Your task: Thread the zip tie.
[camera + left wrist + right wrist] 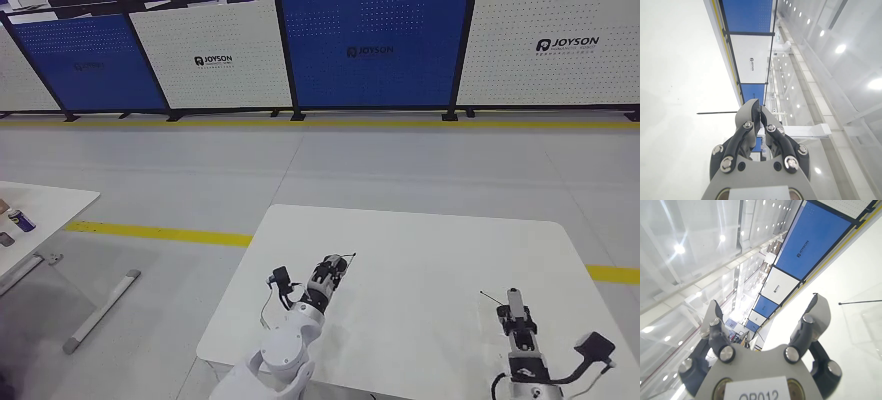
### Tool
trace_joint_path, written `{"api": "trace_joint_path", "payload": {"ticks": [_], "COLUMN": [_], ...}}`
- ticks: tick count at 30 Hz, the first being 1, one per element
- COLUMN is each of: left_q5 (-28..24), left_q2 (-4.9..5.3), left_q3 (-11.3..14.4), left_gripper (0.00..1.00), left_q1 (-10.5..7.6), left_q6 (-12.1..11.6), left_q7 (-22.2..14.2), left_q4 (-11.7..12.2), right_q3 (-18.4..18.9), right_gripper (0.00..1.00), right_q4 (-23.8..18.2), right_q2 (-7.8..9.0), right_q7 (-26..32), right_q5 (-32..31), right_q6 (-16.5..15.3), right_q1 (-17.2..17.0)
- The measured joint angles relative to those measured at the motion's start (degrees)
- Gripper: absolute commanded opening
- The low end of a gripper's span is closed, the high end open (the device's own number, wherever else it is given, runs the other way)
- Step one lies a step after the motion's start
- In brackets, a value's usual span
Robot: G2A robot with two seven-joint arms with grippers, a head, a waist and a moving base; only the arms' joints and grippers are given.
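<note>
left hand [759,111] clenched on zip tie [717,112], right hand [765,298] released, over white table [430,260] before blue-white panels [370,80].

The zip tie [715,113] is black — the table [430,250] white. The left gripper [759,110] is grey, pads [755,113] black; dotted wall panels [372,50] alternate blue and white.

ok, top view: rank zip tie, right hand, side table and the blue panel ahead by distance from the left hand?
1. zip tie: gripped in the left hand.
2. right hand: across the table.
3. side table: off to the robot's left.
4. blue panel: far back wall.
</note>
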Motion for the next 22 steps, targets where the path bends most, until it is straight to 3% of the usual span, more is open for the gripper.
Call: {"api": "trace_joint_path", "payload": {"ticks": [22], "left_q5": [0.09], "left_q2": [-0.04], "left_q3": [0.03], "left_gripper": [0.0], "left_q1": [-0.05], "left_q6": [-0.05], "left_q7": [0.54], "left_q4": [0.12], "right_q3": [0.11], "right_gripper": [1.0], "right_q4": [0.11], "right_q2": [-0.03], "right_q7": [-0.02], "right_q5": [0.89], "right_q6": [0.36], "right_q1": [0.07]}}
